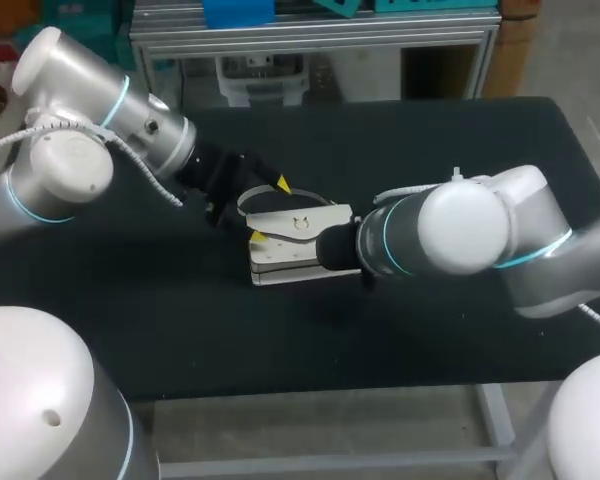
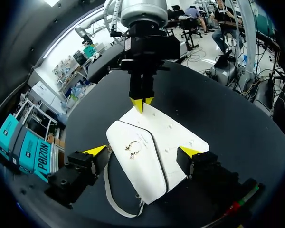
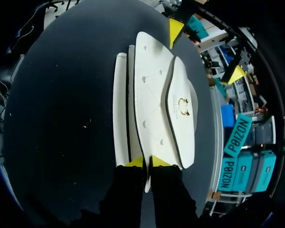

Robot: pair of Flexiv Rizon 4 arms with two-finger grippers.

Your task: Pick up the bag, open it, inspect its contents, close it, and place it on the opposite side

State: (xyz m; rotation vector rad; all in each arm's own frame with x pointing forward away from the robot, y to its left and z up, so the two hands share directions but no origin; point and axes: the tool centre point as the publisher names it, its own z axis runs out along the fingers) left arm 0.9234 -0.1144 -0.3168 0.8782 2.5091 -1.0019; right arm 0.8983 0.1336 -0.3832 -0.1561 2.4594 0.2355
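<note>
White handbag (image 1: 292, 245): right gripper (image 3: 147, 162) jaws clamped on 3 o'clock edge; left gripper (image 2: 143, 152) jaws apart astride; pinch flap squarely.

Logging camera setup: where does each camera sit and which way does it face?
Head view: above and behind, looking down on the table; left arm and right arm meet at the white bag.
Left wrist view: on the left arm, looking along its open left pincer straddling the bag.
Right wrist view: on the right arm, along the right pincer shut on the bag's edge.
Shared: all show the bag; each wrist view shows the other pincer.
</note>
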